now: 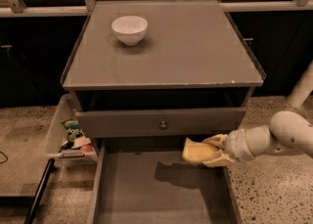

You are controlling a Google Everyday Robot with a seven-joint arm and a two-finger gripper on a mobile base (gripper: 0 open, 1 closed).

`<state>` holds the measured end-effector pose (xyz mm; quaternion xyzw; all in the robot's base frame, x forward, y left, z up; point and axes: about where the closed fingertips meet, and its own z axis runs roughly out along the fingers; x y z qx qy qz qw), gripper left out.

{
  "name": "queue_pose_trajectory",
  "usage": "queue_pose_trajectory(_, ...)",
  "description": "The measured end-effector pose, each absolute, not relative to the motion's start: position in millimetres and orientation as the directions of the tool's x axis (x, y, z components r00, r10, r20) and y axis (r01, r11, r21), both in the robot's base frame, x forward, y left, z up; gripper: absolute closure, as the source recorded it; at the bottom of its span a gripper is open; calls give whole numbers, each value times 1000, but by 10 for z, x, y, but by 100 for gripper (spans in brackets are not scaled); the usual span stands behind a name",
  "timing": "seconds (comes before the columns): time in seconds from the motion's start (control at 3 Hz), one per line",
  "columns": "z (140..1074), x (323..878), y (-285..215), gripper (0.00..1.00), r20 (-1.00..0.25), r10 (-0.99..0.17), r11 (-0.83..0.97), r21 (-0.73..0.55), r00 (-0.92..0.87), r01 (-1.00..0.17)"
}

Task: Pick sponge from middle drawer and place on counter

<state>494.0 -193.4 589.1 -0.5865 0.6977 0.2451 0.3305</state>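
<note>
The yellow sponge [195, 151] is held in the air above the open middle drawer [146, 193], near its back right, and casts a shadow on the drawer's flat grey bottom. My gripper [211, 150] comes in from the right on a cream arm and is shut on the sponge's right end. The counter [186, 47] is the flat grey cabinet top above and behind the gripper.
A white bowl [129, 29] stands at the counter's back left. A closed drawer front with a small knob [163, 125] sits just above the sponge. A clear bin [68, 132] with packets stands on the floor at the left. A black bar [39, 191] lies at lower left.
</note>
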Motion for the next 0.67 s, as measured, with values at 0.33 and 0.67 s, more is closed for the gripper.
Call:
queue_pose_trajectory(0.33, 5950, 4904, -1898, 100, -751, -655, 183, -58, -77, -981)
queue_pose_trajectory(0.67, 6434, 4787, -1827, 100, -754, -656, 136, -147, 22, -980)
